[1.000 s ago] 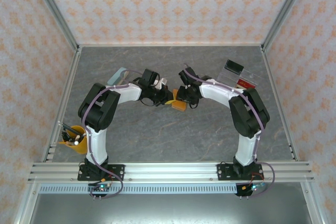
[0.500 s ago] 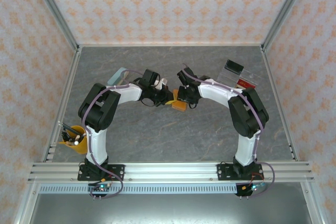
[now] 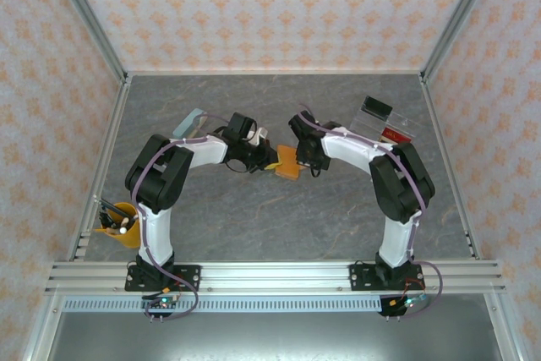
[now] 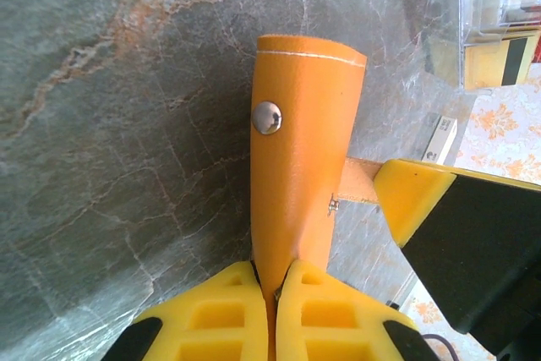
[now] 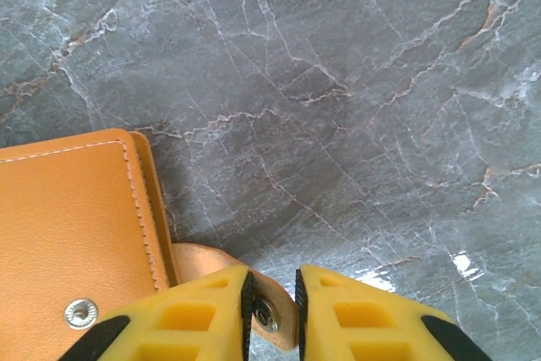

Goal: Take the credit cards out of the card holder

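Plainly pinched card holder (image 4: 300,166) with left gripper (image 4: 275,275); straddled snap tab (image 5: 269,317) with right gripper (image 5: 272,276), nearly closed, bite unclear. Risked slipping off tab, tugging holder loose.

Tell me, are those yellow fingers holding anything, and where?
Left fingers pinch the orange card holder by one cover's edge. Right fingers straddle its snap tab; grip unclear.

Card holder (image 4: 304,141), seemingly folded, in gripper (image 4: 272,275)
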You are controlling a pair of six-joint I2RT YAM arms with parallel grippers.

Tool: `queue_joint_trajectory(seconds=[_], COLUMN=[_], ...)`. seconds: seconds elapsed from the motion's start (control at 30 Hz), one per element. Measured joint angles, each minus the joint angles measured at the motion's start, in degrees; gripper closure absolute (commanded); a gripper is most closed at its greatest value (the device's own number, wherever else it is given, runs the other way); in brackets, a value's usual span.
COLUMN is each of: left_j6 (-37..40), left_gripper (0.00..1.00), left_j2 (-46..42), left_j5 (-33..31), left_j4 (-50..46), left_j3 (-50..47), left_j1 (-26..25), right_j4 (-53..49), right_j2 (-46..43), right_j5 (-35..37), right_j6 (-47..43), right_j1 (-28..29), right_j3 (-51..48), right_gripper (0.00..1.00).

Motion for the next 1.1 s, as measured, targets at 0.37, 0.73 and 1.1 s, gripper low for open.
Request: queue_joint_trajectory(seconds=[0.37, 0.73, 1.1], left_j6=[1.64, 2.97, 0.20], left_gripper=[0.22, 0.00, 0.00], left_j2=[-2.86, -6.69, -14.43], left_j5=[-5.90, -16.00, -30.42], left_j4=[-9.27, -15.32, -18.40], left_j3=[0.35, 4.50, 3.65], left_j1=[0.09, 0.48, 0.46], right_j4=[5.53, 11.52, 11.30], right_j2=[-0.98, -2.43, -7.10], right_j5=[-4.81, -11.34, -18.69], right_j6=[0.20, -0.33, -5.77], right_j1=[-0.55, -3.37, -3.67], right_j3=[-4.17, -7.48, -6.84], right_gripper=[0.73, 0.83, 0.89])
